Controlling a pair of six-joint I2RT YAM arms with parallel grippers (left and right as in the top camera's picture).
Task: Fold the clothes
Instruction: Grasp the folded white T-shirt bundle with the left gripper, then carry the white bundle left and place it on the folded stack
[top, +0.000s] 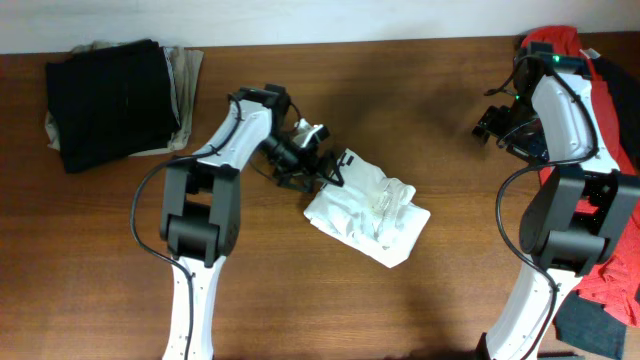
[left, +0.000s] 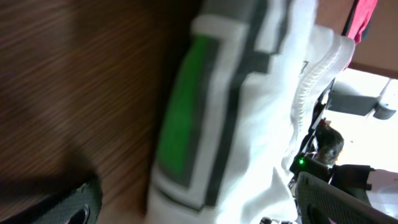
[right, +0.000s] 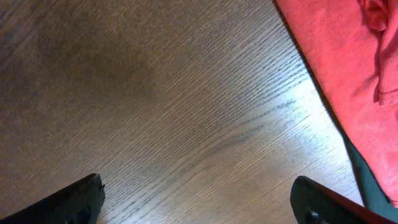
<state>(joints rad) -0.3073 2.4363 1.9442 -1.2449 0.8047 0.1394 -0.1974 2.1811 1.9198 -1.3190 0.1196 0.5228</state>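
Observation:
A white garment (top: 372, 212) lies crumpled and partly folded at the table's middle. My left gripper (top: 322, 172) is at its upper left edge. In the left wrist view the white garment (left: 267, 118) fills the middle and carries a green patch with a grey border (left: 186, 118). My left gripper (left: 199, 208) is open, its fingers wide apart on either side of the fabric. My right gripper (top: 497, 122) is far right, away from the white garment. In the right wrist view my right gripper (right: 199, 202) is open and empty over bare wood.
A black and khaki folded stack (top: 110, 95) sits at the back left. A red shirt (top: 605, 70) lies heaped at the right edge behind the right arm and shows in the right wrist view (right: 348, 56). A dark piece (top: 600, 322) lies at the front right.

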